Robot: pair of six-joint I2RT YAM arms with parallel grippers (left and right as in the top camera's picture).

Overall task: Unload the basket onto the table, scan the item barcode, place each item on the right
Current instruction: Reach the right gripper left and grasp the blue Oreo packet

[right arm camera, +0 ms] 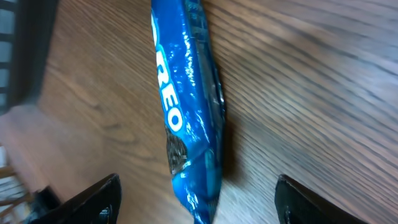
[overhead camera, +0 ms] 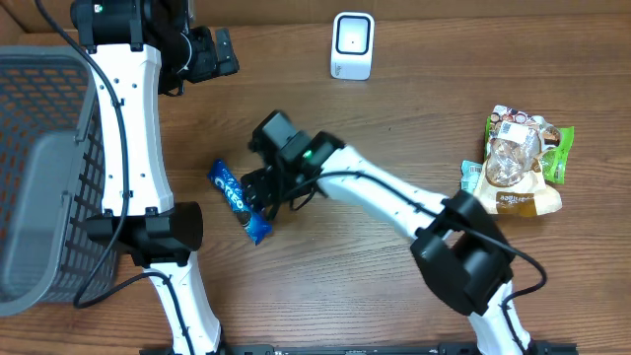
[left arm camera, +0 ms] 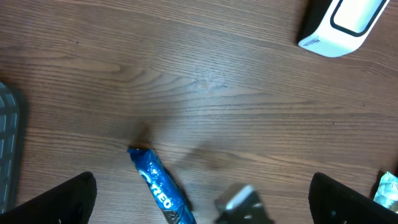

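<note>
The item is a blue Oreo pack [overhead camera: 238,201] lying flat on the wooden table, left of centre. My right gripper [overhead camera: 258,193] hangs low over the pack's near end. In the right wrist view the pack [right arm camera: 186,106] runs up between the two black fingers, with a gap on each side, so the right gripper [right arm camera: 199,202] is open and touches nothing. The white barcode scanner [overhead camera: 352,44] stands at the back centre. Raised at the back left, my left gripper [overhead camera: 212,54] is wide open and empty; its view shows the pack [left arm camera: 160,186] and scanner [left arm camera: 345,25] below.
A grey mesh basket [overhead camera: 49,148] fills the left edge of the table. Several snack bags [overhead camera: 518,163] lie at the far right. Bare wood lies between the pack and the scanner.
</note>
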